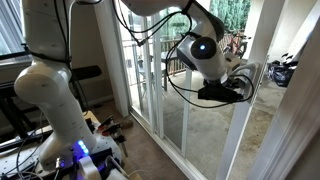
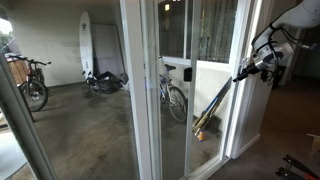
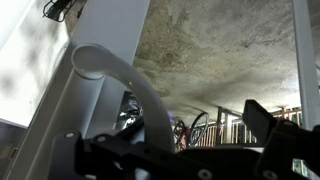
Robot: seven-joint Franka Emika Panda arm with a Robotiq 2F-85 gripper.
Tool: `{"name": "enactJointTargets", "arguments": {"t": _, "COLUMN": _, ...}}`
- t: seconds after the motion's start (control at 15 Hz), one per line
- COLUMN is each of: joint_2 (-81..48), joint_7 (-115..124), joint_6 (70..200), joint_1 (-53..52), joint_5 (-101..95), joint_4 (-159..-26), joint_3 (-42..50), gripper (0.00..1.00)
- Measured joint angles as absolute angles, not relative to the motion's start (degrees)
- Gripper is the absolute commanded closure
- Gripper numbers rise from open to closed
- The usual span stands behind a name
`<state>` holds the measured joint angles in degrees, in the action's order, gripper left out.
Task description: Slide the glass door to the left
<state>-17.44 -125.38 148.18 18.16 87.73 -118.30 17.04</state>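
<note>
Gripper (image 1: 243,88) with jaws spread wide, clamping nothing, straddles the white loop handle (image 3: 112,72) on the glass door (image 1: 203,128); if it slides left unclamped, the curved handle could slip out.

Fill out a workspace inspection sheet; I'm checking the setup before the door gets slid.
Surface: concrete patio floor beyond the glass.
Job's things: glass door, white loop handle on its upright.
Clutter: bicycles and a surfboard outside.
Grippers: gripper open, handle between its fingers.
Cables: black cables looping along the arm.
Surroundings: railing beyond the patio.
</note>
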Motion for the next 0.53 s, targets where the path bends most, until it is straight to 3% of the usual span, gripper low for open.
{"name": "enactJointTargets", "arguments": {"t": 0.53, "joint_2": -12.80, "joint_7": -132.80, "joint_6": 153.55, "joint_1": 14.72, "joint_5": 87.77, "joint_4": -124.28, "joint_3": 13.88, "gripper": 0.00}}
